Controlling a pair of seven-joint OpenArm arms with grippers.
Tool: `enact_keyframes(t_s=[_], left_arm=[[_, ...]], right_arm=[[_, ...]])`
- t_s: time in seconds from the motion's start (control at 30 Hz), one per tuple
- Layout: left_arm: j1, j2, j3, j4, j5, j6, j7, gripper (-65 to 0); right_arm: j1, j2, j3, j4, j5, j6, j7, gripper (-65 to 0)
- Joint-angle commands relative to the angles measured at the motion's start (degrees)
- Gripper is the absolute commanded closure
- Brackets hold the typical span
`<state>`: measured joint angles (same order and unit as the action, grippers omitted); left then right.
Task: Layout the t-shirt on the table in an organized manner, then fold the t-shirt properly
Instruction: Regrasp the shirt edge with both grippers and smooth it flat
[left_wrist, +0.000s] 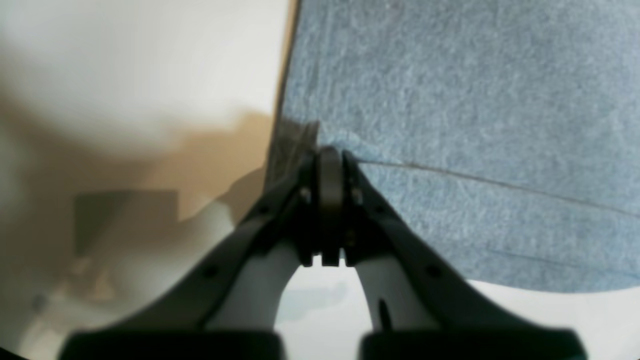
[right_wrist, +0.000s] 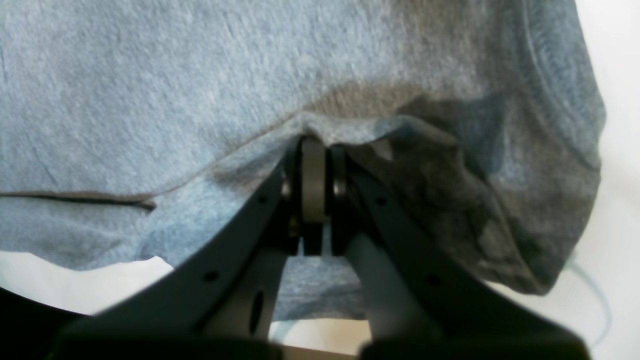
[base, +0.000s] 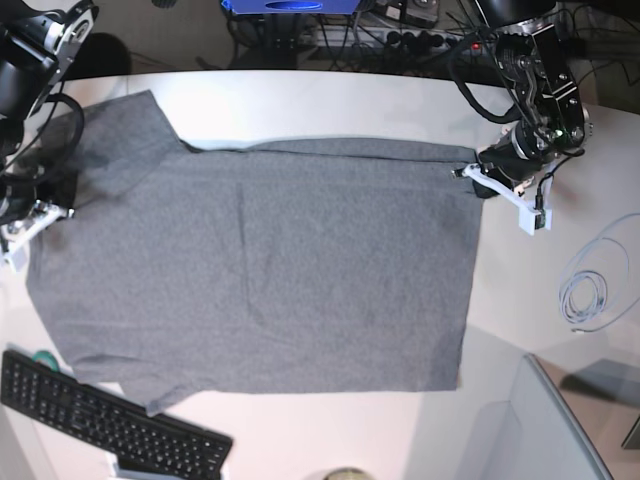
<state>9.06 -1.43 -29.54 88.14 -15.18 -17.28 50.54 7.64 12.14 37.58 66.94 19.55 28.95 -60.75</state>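
white table (base: 330, 100) carries the t-shirt (base: 270, 270), spread flat, long axis running side to side. left gripper (base: 468, 170) pinches its hem corner; right gripper (base: 62, 212) pinches the shoulder, both clamped on cloth.

Left of the left jaws everything is a tan blur. Below the right jaws, the t-shirt (right_wrist: 150, 100) ends inside the frame, and the keyboard (base: 100, 415) is cropped.
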Motion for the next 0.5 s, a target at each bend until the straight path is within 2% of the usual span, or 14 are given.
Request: enact_keyframes(t_s=[0.0,0.17,0.23,0.47], left_arm=[[-0.93,-0.55,-0.04,0.26,-0.6,0.0,-0.74,0.0],[-1.19,-0.55,-0.48,-1.15,-0.6,0.0,-4.43,0.0],[-1.19,-0.55,-0.48,-1.15,-0.6,0.0,-5.4,0.0],[-1.63,-0.55,-0.31,-1.15,-0.6,0.0,-5.4,0.0]], right_arm=[[1.02,1.09,0.0,0.62,0.89,-0.51,1.63,-0.3],[1.02,1.44,0.44,-2.1,0.89,-0.77,2.42,-0.3],[1.11,1.44,0.44,-2.63,0.89,-0.77,4.44,-0.3],[1.11,1.35,0.53,-4.48,0.89,-0.77,7.08,-0.5]])
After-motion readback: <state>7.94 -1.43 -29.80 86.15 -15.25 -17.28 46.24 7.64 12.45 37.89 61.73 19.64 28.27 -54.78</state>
